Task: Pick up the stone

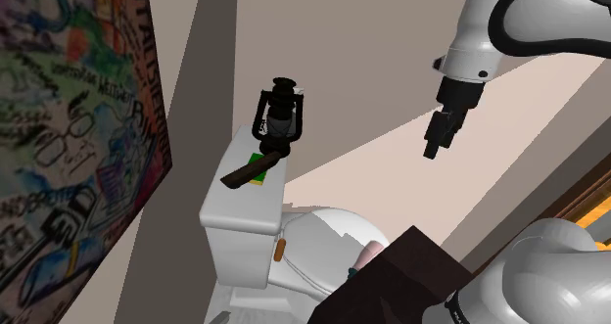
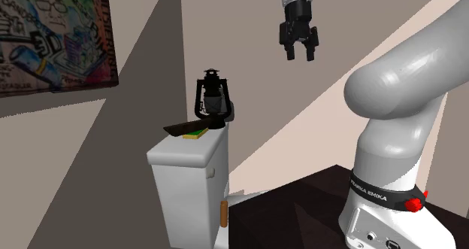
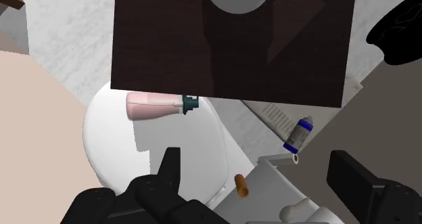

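Holding two blocky black fingers (image 3: 170, 172) spread wide in mid-air, clasping nothing, at the end of a glossy white arm (image 1: 529, 19) with dark joints. Hanging higher than the stone (image 1: 238, 179) and well apart from it.

Showing the stone as a dark brown, flat, elongated slab, lying on top of a smooth, boxy white toilet tank (image 1: 235, 222) and resting partly across a green-and-yellow sponge (image 2: 197, 135). Sharing that tank top with an upright black lantern (image 1: 279, 116), wire-handled and glass-globed, standing just beside the slab.

Catching, in the wrist view, a rounded white toilet lid (image 3: 115, 141) ahead of the fingers. Also catching there a pale pink bottle (image 3: 150, 106), dark green at the cap, lying on its side at the edge of the dark brown, square-cornered stand (image 3: 230, 47).

Picking out a small brown cylindrical handle (image 2: 223, 212) on the tank's front and a little blue-and-white can (image 3: 299, 133) lying near the tank.

Taking in a busy, many-coloured doodle picture (image 1: 69, 126) hanging on the grey wall at the shoulder view's left.
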`<state>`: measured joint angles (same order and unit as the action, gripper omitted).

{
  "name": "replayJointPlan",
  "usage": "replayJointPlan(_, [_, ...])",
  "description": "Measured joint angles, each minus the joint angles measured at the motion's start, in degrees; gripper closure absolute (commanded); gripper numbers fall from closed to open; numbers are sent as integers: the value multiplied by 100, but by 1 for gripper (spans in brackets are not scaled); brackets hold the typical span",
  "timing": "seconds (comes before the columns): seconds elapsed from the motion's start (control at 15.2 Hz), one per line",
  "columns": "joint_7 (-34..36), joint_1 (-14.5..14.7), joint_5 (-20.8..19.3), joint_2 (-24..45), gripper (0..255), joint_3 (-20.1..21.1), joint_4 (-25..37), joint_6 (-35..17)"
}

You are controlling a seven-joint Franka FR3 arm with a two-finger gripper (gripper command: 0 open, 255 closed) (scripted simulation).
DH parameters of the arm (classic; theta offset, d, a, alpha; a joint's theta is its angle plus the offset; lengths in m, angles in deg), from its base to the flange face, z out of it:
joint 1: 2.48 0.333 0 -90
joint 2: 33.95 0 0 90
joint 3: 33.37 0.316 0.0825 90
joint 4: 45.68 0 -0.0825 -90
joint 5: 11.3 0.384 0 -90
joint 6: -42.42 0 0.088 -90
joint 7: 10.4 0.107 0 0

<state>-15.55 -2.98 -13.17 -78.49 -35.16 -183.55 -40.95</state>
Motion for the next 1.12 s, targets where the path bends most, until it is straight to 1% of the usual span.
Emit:
replayJointPlan(0.13, [113,-4,55,29,0,57,-25,-62])
replayJointPlan(0.33, [765,-14,367,134,0,389,-223,-418])
replayJointPlan(0.46, [1240,-31,575,290,0,621,-246,-652])
replayJointPlan(0.53, [1506,-25,701,374,0,771,-325,-838])
replayJointPlan(0.66, [1985,-50,882,618,0,1004,-287,-1118])
replayJointPlan(0.86, [2686,-96,1120,1015,0,1360,-386,-1717])
replayJointPlan(1.06, [3435,-140,1295,1530,0,1739,-236,-2206])
replayJointPlan(1.12, [3671,-173,1318,1677,0,1830,-134,-2294])
